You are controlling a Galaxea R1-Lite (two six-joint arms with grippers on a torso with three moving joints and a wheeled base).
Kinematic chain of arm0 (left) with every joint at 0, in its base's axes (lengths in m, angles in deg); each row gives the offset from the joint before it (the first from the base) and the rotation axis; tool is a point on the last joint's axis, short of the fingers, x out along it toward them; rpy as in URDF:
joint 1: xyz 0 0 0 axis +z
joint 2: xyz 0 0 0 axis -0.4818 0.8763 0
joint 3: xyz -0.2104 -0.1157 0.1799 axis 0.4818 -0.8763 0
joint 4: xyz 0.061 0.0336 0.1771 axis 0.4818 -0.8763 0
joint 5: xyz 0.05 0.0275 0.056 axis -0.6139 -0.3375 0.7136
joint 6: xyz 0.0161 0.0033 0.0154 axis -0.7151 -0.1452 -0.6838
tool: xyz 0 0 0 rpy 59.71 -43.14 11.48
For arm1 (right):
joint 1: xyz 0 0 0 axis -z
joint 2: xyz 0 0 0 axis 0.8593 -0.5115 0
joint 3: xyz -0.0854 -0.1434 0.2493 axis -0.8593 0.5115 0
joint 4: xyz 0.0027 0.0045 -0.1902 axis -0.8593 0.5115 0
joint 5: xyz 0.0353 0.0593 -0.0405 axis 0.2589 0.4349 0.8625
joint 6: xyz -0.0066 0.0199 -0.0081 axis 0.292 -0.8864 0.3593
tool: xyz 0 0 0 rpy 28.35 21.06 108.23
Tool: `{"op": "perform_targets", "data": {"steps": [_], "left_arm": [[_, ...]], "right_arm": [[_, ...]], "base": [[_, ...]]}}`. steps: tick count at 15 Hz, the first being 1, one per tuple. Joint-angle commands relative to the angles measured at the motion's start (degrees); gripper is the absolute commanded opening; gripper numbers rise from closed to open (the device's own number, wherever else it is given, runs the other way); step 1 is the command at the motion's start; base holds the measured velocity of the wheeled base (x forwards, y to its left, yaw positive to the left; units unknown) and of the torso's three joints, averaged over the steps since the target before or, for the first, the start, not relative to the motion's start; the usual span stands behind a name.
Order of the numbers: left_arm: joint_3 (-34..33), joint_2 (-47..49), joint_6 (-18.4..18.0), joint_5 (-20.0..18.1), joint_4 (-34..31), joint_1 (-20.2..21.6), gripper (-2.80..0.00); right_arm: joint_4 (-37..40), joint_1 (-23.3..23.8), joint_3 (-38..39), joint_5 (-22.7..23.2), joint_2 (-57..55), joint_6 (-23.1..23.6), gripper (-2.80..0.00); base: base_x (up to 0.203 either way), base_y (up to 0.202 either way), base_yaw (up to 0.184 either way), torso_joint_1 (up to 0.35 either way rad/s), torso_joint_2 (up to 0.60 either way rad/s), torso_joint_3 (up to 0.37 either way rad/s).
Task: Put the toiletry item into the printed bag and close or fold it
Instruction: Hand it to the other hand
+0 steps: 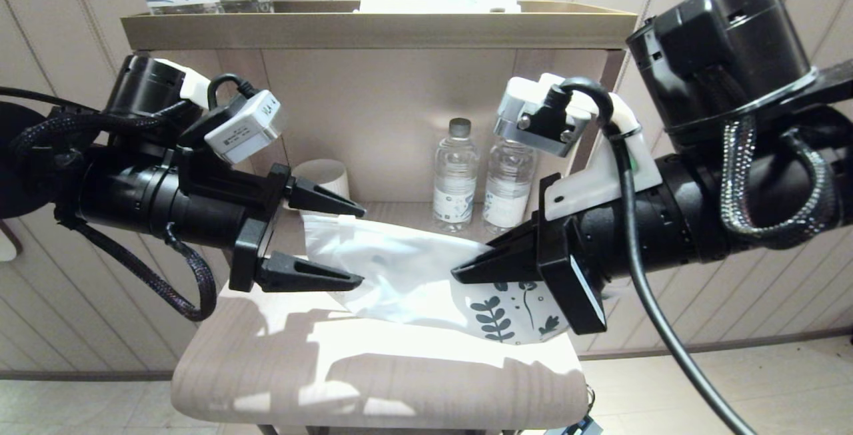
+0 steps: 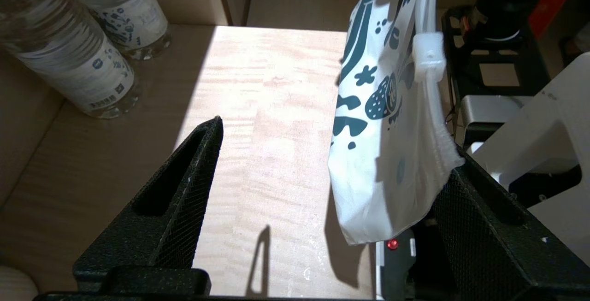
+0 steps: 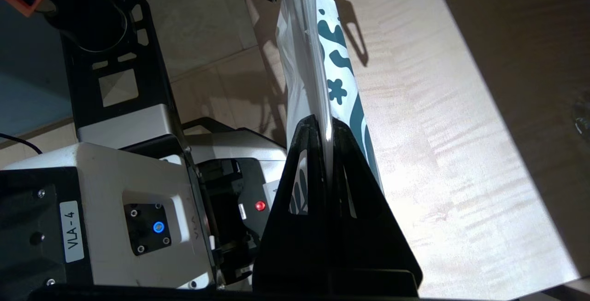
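My two arms reach in over the pale wooden shelf [image 1: 400, 368], and between them hangs the printed bag [image 1: 400, 275], lifted off the surface and stretched roughly level from one side to the other.

My right gripper [image 1: 476, 265] is pinched fully shut on the bag's edge near the teal leaf print; in the right wrist view the frosted film runs straight up out of the closed tips. My left gripper [image 1: 356, 245] stands wide apart around the plain white end, holding nothing, though in the left wrist view the film rests against one finger [image 2: 465, 199].

Behind the bag, two water bottles [image 1: 481, 182] stand at the back of the shelf, near enough to knock.

The small white slider clip [image 2: 428, 56] sits on the bag's edge. The toiletry item I cannot make out, whether inside the pouch or elsewhere.

I judge the bag very light, limp and slick: it sags wherever it is unsupported and could slide from a shallow pinch. The stiffer sealed edge beside the slider looks like the best place to take hold.
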Motion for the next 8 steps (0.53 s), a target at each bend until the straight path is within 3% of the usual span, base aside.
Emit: {"op": "perform_targets", "data": {"steps": [1,8], "left_arm": [[-0.3,1.5,-1.4,-0.2,-0.3,0.0,0.00],[-0.9,2.0,-3.5,0.0,-0.5,0.0,0.00]], "right_arm": [[0.8,-0.3,-0.3,0.2,-0.1,0.7,-2.80],[5.8,-0.2,-1.2,1.4,-0.2,4.5,-2.80]], "base": [[0.000,0.000,0.000,0.000,0.00,0.000],[0.000,0.000,0.000,0.000,0.00,0.000]]}}
